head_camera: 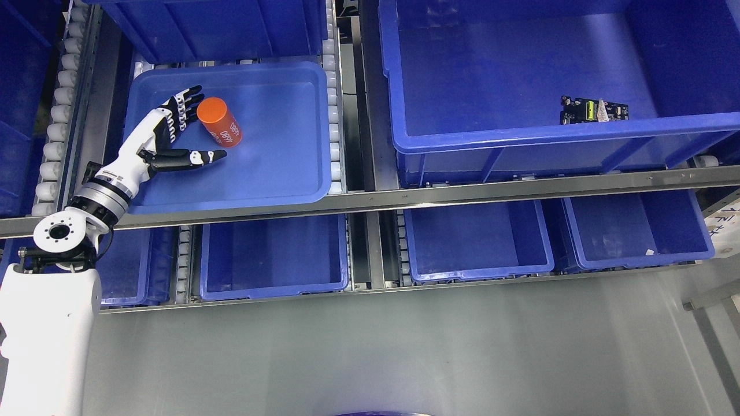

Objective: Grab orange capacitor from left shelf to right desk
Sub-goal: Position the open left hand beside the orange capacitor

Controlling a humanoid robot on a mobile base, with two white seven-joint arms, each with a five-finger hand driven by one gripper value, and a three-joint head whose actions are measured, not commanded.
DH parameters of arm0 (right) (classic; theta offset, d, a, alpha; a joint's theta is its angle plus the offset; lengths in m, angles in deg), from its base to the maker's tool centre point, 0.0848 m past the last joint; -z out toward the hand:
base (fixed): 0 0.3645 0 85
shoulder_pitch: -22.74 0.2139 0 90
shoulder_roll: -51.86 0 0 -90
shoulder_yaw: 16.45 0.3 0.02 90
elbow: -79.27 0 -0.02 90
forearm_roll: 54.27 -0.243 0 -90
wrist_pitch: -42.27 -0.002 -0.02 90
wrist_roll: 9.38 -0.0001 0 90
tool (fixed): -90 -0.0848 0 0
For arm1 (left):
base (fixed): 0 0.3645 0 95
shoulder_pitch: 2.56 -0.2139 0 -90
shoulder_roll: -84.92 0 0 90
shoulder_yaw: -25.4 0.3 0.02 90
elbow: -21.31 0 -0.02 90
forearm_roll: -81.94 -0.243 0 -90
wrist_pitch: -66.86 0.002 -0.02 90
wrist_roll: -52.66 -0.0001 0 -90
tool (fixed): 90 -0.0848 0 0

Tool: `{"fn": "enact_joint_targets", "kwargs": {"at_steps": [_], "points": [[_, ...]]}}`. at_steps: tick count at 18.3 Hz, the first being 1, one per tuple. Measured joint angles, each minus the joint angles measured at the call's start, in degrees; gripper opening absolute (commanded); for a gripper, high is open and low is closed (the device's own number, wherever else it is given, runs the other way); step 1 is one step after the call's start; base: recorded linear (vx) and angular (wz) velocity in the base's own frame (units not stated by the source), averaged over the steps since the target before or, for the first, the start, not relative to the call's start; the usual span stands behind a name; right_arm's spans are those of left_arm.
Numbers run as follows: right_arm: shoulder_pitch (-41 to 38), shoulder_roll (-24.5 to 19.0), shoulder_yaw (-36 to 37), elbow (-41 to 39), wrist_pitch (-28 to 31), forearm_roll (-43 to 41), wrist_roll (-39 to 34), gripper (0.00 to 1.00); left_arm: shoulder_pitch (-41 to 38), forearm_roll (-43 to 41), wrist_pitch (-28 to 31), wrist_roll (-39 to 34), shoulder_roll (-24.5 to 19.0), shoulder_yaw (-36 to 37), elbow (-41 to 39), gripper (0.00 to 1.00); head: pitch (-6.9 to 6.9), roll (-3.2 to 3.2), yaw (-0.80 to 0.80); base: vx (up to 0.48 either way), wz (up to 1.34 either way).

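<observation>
The head view looks down on a metal flow rack of blue plastic bins, its lanes lined with white rollers (55, 130) and crossed by a long grey steel rail (462, 193) that runs from the left edge to the right, rising slightly. On the upper level, left of the middle, sits a shallow blue tray (277, 173), and in its far left part stands the orange capacitor (218, 121), a short cylinder upright on its end with white print along its body and its flat end turned up. The left hand (167, 136), white with black fingers, reaches in over the tray's left rim; its fingers are spread wide and hold nothing, the four fingers lying just beside the capacitor's end and the thumb stretched out in front of it, toward the tray's near edge, so the part sits in the open gap between them. Whether any fingertip touches the capacitor cannot be told. The white forearm comes up from the lower left corner of the picture. To the right a large deep blue bin (520, 141) holds a small black circuit board (592, 110) near its front right wall. Below the rail, four lower blue bins (474, 271) stand side by side. In front of the rack lies a plain grey floor (404, 352).
</observation>
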Motion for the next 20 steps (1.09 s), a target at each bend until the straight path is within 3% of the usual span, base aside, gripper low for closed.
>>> {"fn": "enact_joint_targets", "kwargs": {"at_steps": [20], "points": [[0.0, 0.0, 0.0, 0.0, -0.01, 0.0, 0.0, 1.0, 2.21, -0.01, 0.73, 5.71, 2.58, 0.42, 0.98, 0.92, 0.0, 0.0, 0.0, 0.006, 0.04]]}}
